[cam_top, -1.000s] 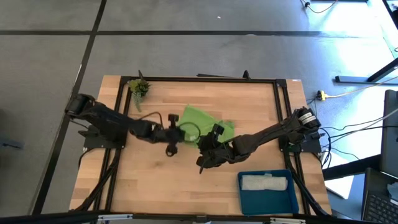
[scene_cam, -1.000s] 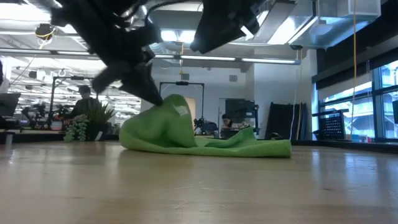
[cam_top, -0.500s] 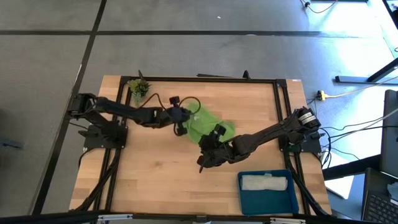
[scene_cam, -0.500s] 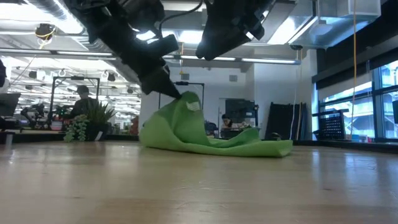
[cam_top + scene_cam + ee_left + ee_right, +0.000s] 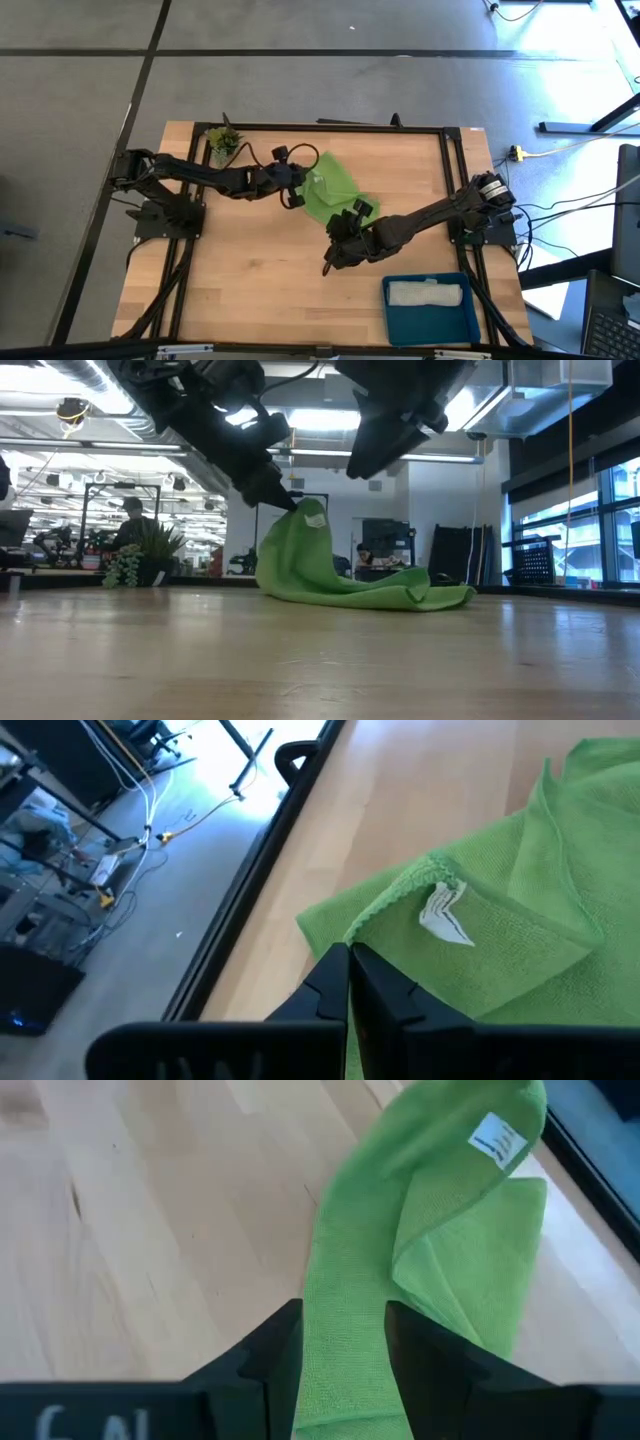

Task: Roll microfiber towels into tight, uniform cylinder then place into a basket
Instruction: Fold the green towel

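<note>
The lime green towel [image 5: 332, 188] lies partly on the wooden table, with one end raised. My left gripper [image 5: 297, 190] is shut on that raised end, which carries a white tag [image 5: 444, 910]. My right gripper [image 5: 342, 234] hangs open above the towel's near right part [image 5: 350, 1310]; in the low view it [image 5: 360, 470] is well clear of the cloth. The pale grey-white towel [image 5: 425, 293] lies rolled in the teal-blue basket [image 5: 392, 318] at the near right. My left gripper pinches the green towel's hemmed edge [image 5: 372, 920] between its two shut fingers, close to the white tag. The fingers slant down from the table's left side [image 5: 270, 485]. The held end is lifted, and the cloth drapes slack below it, with its other end [image 5: 435, 597] on the table.
A small leafy plant sprig [image 5: 222, 140] lies at the table's far left corner. A black frame [image 5: 330, 127] runs around the table's edge. Bare wood [image 5: 250, 280] lies between the towel and the near edge.
My left gripper has carried the held towel end toward the far edge and the right, staying shut. The raised end has come over the rest of the towel, whose right end has stayed on the table. My right gripper has shifted slightly right.
</note>
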